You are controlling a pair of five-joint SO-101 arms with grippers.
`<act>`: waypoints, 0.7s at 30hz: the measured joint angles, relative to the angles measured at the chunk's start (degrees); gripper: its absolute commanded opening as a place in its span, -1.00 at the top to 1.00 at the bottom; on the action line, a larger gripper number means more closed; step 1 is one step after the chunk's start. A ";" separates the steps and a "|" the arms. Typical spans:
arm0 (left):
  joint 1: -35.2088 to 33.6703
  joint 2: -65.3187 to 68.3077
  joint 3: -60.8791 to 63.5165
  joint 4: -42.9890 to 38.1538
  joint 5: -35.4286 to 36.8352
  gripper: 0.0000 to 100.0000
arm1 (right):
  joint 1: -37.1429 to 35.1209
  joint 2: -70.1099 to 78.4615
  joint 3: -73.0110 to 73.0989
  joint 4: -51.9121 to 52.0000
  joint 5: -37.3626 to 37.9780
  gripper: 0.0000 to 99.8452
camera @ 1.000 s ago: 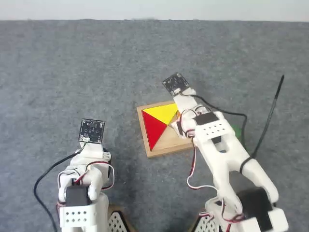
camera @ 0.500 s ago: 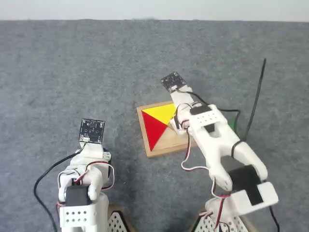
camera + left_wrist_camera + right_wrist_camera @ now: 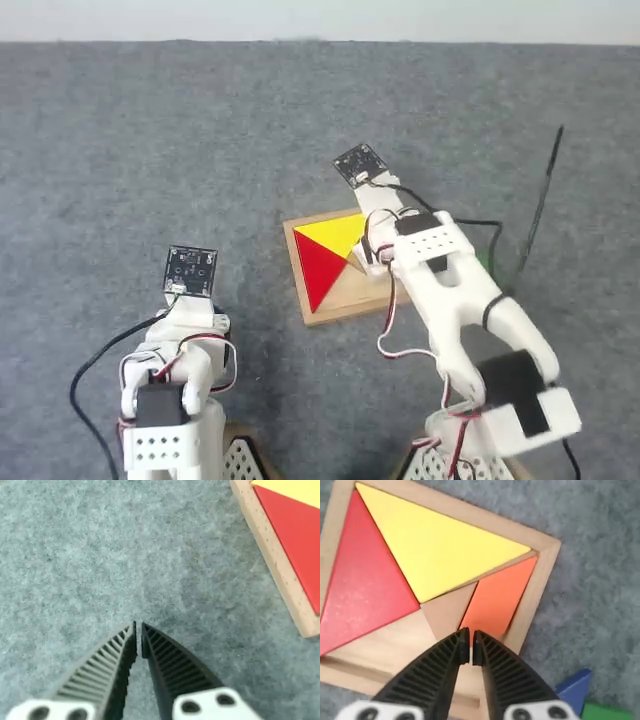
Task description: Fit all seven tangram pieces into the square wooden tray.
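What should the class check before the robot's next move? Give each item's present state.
1. Red triangle and yellow triangle lie in the tray: ok.
2. Orange piece in the tray beside the yellow: ok.
3. All seven pieces in: not ok; blue piece and green piece lie outside on the mat.
4. Right hand shut and empty: ok.
5. Left hand off the tray, over the mat: ok.
6. Where the last two pieces are: cannot tell.

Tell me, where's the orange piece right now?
In the right wrist view, the orange piece lies inside the wooden tray beside the yellow triangle, by the right gripper.
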 measured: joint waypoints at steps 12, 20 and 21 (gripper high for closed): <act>0.00 0.00 0.00 0.00 0.00 0.96 | -7.21 -6.77 8.44 -0.09 -0.09 0.93; 0.00 0.00 0.00 0.00 0.00 0.96 | -7.30 -2.11 8.35 -1.76 0.00 0.93; 0.00 0.00 0.00 0.00 0.00 0.96 | -7.30 -0.88 8.26 -1.85 0.00 0.93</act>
